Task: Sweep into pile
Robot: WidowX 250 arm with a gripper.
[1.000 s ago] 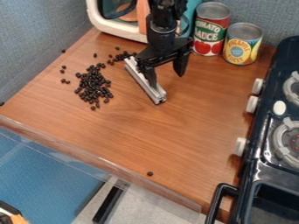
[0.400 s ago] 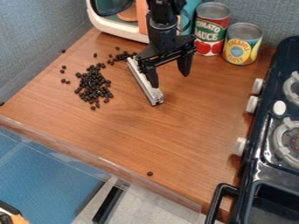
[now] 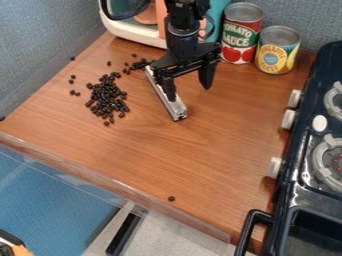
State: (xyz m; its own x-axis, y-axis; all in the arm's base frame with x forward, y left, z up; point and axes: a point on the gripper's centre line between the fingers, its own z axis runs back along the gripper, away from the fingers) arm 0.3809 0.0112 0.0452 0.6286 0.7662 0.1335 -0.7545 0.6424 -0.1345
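Note:
The black gripper (image 3: 190, 94) hangs over the upper middle of the wooden counter, its two fingers spread apart. Its left finger stands against a silver bar (image 3: 165, 96), which lies slanted from upper left to lower right; the right finger is free of it. Left of the bar, dark beans (image 3: 107, 98) form a loose heap. A smaller cluster of beans (image 3: 138, 64) trails up to the bar's upper end. Several stray beans lie at the left, and a single bean (image 3: 172, 198) rests near the front edge.
A tomato sauce can (image 3: 240, 35) and a pineapple can (image 3: 276, 52) stand at the back right. Behind the arm is a white and teal toy oven (image 3: 131, 31). A dark stove (image 3: 314, 165) borders the counter's right side.
The bar's lower end has shifted slightly left. The gripper went a little right, then back left. The beans look unmoved.

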